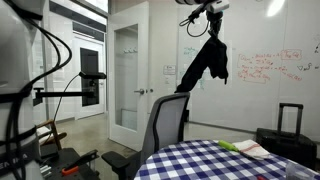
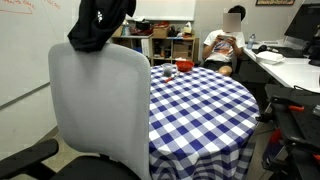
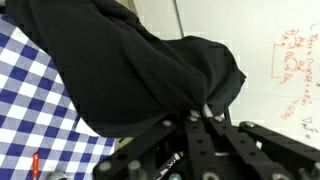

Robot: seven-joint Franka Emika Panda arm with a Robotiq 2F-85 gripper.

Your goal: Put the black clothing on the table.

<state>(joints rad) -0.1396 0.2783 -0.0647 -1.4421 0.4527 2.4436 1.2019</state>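
Gingham table (image 2: 200, 100), grey chair (image 2: 95, 100), whiteboard (image 1: 265, 65); black clothing (image 1: 208, 62) aloft.

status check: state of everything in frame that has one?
black clothing: lifted, stretched from the gripper to the chair's back, not on the table
gripper: shut on the black clothing, raised high
table: covered with a checked cloth, a few small items on it, no clothing on it yet
office chair: upright, unoccupied, next to the table
suitcase: upright, handle extended
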